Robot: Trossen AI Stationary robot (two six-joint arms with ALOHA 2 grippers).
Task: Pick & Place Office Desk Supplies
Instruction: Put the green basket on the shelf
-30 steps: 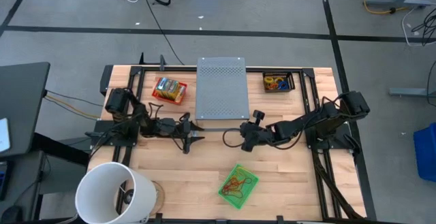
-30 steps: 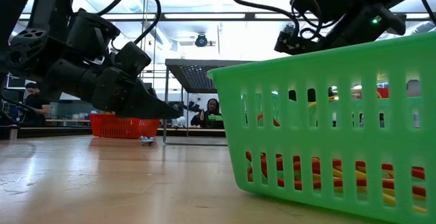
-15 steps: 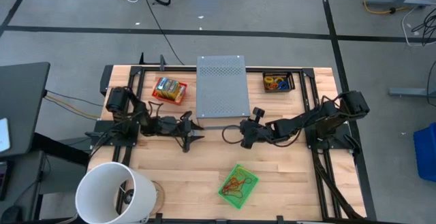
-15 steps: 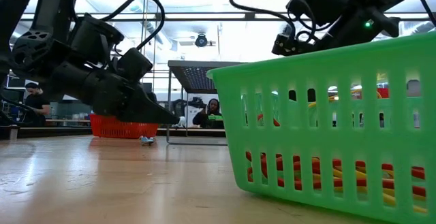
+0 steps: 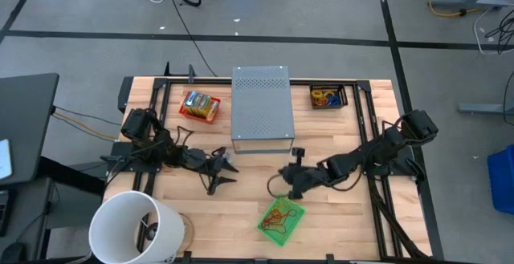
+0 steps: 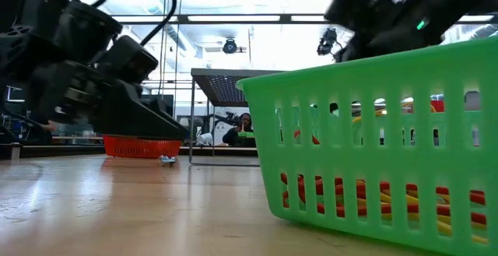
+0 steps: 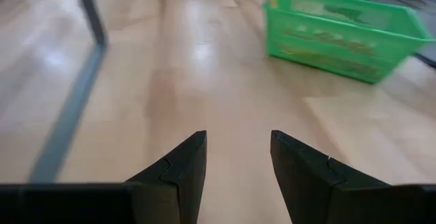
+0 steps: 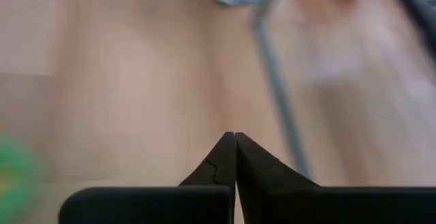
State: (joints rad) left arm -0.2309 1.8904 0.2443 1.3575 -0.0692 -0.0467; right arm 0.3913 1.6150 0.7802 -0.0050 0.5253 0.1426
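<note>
Near the table's front edge stands a green basket point(image 5: 281, 217) holding orange and red rubber-band loops; it also shows in the low view point(image 6: 373, 131) and the left wrist view point(image 7: 340, 23). A red basket point(image 5: 199, 106) with yellow-orange packets and a small black basket point(image 5: 327, 97) of coloured loops stand at the back. My left gripper point(image 5: 222, 174) hovers open over bare wood left of centre, nothing between its fingers point(image 7: 238, 163). My right gripper point(image 5: 281, 187) is shut and empty point(image 8: 234, 139), just beyond the green basket's far edge.
A large grey perforated box point(image 5: 262, 110) stands at the back centre between the red and black baskets. A big white bucket point(image 5: 132, 228) sits at the near left corner. A small blue item point(image 6: 167, 160) lies on the wood in front of the red basket point(image 6: 140, 144).
My right gripper has swung toward the table's near edge, from beside the grey box to just beyond the green basket, staying shut. My left gripper has also swung a little toward the near edge, staying open. The baskets and box have kept their places.
</note>
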